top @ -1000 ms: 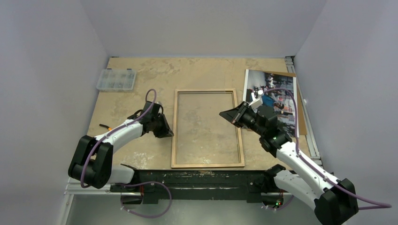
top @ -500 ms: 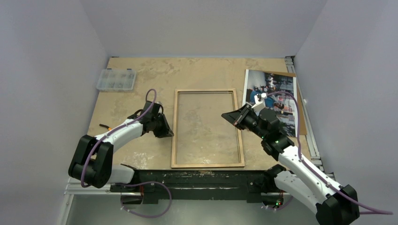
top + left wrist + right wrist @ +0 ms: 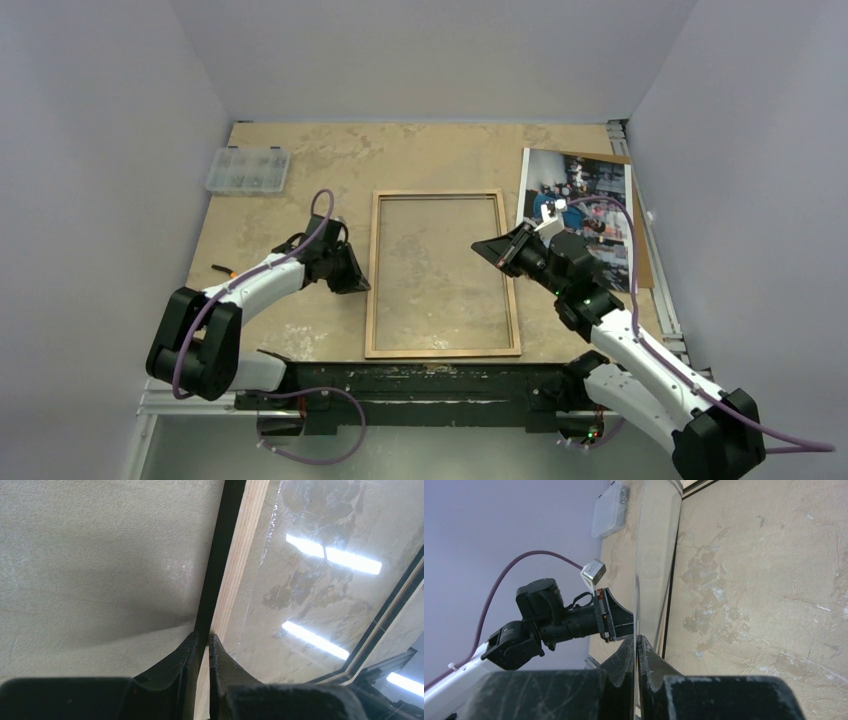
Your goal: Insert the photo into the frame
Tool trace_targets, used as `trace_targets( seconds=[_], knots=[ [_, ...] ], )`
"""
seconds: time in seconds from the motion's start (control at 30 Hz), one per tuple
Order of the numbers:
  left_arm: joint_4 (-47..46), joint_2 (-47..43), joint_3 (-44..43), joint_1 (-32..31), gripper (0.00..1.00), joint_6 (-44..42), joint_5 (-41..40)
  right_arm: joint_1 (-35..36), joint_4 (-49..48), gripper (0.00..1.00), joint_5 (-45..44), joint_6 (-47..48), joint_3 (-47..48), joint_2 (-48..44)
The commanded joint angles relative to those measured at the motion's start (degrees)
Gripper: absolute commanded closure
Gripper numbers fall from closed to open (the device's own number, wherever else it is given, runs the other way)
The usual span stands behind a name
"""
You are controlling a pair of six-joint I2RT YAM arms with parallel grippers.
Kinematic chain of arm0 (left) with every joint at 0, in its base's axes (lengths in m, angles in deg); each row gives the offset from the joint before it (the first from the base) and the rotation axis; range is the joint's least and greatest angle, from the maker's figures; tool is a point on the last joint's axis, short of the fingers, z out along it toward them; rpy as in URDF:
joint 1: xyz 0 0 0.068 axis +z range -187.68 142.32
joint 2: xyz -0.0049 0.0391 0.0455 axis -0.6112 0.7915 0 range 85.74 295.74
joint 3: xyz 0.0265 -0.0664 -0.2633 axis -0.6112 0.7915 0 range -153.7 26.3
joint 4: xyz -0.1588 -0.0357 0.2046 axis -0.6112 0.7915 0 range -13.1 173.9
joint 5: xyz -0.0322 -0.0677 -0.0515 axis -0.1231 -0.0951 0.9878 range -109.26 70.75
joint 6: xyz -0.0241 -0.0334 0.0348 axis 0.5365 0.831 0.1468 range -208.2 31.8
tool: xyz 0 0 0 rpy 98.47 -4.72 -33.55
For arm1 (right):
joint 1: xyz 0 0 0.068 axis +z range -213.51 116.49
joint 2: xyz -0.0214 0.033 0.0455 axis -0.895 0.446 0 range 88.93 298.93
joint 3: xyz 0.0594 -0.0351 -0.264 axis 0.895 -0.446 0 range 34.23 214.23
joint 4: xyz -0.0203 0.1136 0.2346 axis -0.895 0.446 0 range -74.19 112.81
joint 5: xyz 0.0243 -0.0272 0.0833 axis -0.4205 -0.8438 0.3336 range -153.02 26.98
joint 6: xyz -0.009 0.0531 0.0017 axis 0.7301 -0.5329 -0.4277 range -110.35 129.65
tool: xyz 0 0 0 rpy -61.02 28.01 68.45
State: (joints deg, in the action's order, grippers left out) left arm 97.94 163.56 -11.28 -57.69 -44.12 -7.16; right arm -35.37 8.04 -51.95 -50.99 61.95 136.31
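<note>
The frame (image 3: 443,350) lies at the table's centre, tan wood side up, with a clear pane in it. My left gripper (image 3: 358,283) is shut on the frame's left rail; in the left wrist view its jaws (image 3: 202,636) pinch the black edge and tan wood (image 3: 245,545). My right gripper (image 3: 480,246) is high above the frame's opening, shut on the thin clear pane, seen edge-on in the right wrist view (image 3: 637,639). The photo (image 3: 600,190) lies at the back right, apart from both grippers.
A brown backing board (image 3: 645,265) lies under the photo, showing along its right side. A clear parts box (image 3: 247,169) stands at the back left. Purple walls close in the table. Cables loop over both arms.
My right wrist has shifted a little to the right, still shut on the pane. The left arm and the frame have not moved.
</note>
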Motion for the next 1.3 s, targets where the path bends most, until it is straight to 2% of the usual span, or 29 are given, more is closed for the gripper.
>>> trace_targets(
  seconds=[0.0, 1.07, 1.27],
  knots=[
    [1.7, 2.6, 0.6, 0.1, 0.90, -2.2, -4.5, 0.2, -4.9, 1.00, -0.3, -0.1, 0.3, 0.5],
    [1.8, 4.2, 0.2, 0.1, 0.93, -2.5, -4.3, 0.2, -10.6, 1.00, 2.6, -8.5, -4.4, 3.0],
    [1.9, 4.6, 0.1, 0.1, 0.93, -2.7, -4.4, 0.2, -10.8, 1.00, 3.1, -6.7, -3.6, 3.1]
  ],
)
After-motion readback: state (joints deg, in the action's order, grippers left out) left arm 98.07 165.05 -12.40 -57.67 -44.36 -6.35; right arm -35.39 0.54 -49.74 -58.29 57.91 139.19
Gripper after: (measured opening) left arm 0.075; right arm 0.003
